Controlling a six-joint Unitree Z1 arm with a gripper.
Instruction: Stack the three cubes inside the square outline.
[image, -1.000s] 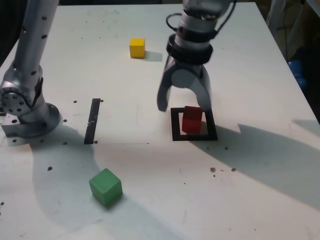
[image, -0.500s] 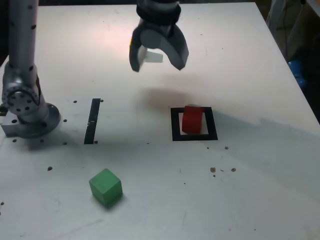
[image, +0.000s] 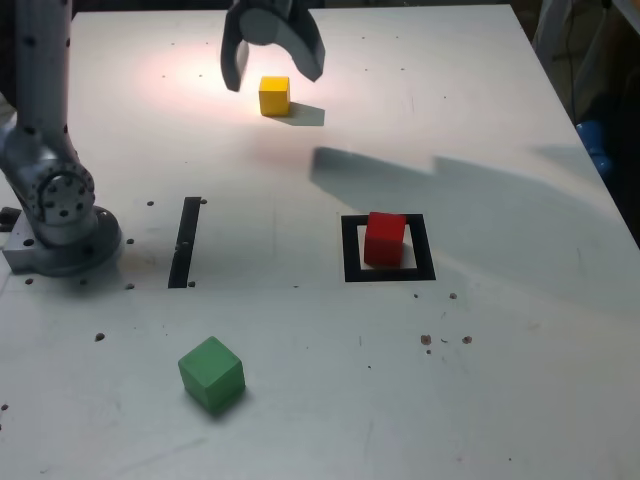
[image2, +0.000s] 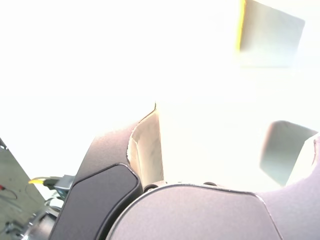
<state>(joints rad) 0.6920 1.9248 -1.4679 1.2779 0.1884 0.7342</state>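
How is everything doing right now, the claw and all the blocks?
Claw: open, holding nothing, up above the table.
Red block: sitting inside the black square.
Yellow block: on the table, outside the square.
Green block: on the table, outside the square.

The red cube (image: 384, 240) sits inside the square outline (image: 388, 275); the green cube (image: 212, 374) rests on the bench (image: 480, 380), near the thin black strip (image: 185, 243). The open pincer (image: 273, 68) hangs near the yellow cube (image: 274, 96).
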